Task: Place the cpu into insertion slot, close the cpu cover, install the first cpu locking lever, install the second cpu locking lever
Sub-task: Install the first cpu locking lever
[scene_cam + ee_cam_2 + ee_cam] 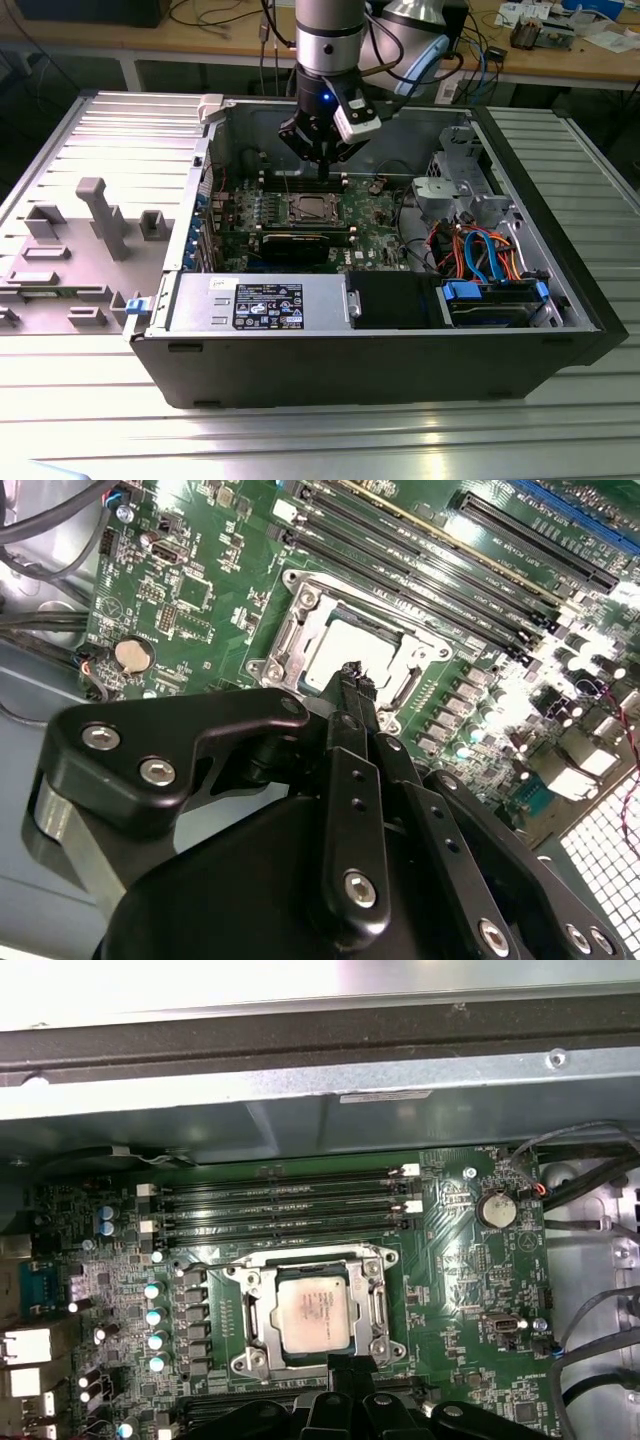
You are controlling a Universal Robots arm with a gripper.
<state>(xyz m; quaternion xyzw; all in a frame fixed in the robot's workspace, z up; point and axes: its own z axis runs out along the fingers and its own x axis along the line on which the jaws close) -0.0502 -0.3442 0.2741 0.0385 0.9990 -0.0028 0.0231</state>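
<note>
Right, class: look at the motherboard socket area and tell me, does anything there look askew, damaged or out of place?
Nothing stands out. The cpu lies flat and square in the insertion slot, with the cpu cover down around it. The gripper sits at the slot's edge, fingers shut.

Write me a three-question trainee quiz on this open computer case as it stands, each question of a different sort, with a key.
1. True or false: the cpu lies inside the insertion slot.
2. Where does the gripper hang? A) over the green board, close to the insertion slot. B) over the labelled power supply. C) outside the case, above the grey tray.
3. Fill in: in the exterior view, the orange and blue cables lie toward that view's ____ of the cpu.

Key: 1 true; 2 A; 3 right.
</note>
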